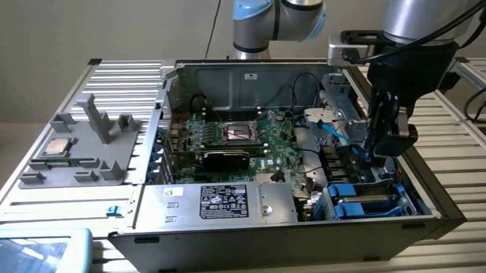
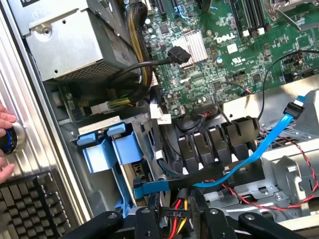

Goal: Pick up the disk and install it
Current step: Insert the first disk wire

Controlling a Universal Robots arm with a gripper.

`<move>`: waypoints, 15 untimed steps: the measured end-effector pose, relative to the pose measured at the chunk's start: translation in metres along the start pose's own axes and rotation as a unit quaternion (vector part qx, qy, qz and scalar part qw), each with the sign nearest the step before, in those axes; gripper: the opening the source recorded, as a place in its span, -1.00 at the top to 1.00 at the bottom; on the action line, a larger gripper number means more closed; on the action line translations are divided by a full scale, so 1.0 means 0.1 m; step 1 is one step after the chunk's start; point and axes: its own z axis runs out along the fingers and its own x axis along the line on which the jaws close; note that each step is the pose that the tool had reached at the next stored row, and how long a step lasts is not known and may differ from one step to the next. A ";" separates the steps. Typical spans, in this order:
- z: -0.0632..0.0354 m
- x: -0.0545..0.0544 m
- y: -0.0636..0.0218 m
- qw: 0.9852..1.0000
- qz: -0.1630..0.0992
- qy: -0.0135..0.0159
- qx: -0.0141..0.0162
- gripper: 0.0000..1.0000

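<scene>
The disk [image 1: 365, 199] sits low in the drive bay at the case's near corner on the exterior view's right, silver-grey between blue carrier rails. In the wrist view its blue carrier tabs [image 2: 104, 151] stand up from the bay. My gripper [image 1: 384, 149] hangs inside the case above and just behind that bay, beside the case's side wall. Its black fingers [image 2: 147, 219] stand apart, but the gripper [image 2: 172, 211] is part shut. Only a bundle of yellow, red and black wires with a black plug shows between them. The plug is held.
A blue flat cable [image 2: 259, 149] runs across the bay area close to the fingers. The silver power supply [image 1: 227, 202] lies beside the bay and the motherboard [image 1: 235, 133] behind it. A grey fixture with a chip [image 1: 57, 147] is on the exterior view's left. A hand [image 2: 4, 119] and keyboard [image 2: 30, 204] lie outside the case.
</scene>
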 end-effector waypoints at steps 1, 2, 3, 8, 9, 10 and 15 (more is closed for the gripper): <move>0.008 0.00 0.020 1.000 0.000 0.001 0.001 0.29; 0.018 0.01 0.038 1.000 0.000 0.002 0.001 0.29; 0.029 0.01 0.051 1.000 0.001 0.002 0.002 0.29; 0.053 -0.03 0.074 1.000 0.001 0.007 0.004 0.29; 0.054 -0.03 0.077 1.000 0.001 0.008 0.004 0.29; 0.056 -0.04 0.079 1.000 0.001 0.008 0.004 0.29; 0.068 -0.05 0.083 1.000 0.001 0.009 0.004 0.29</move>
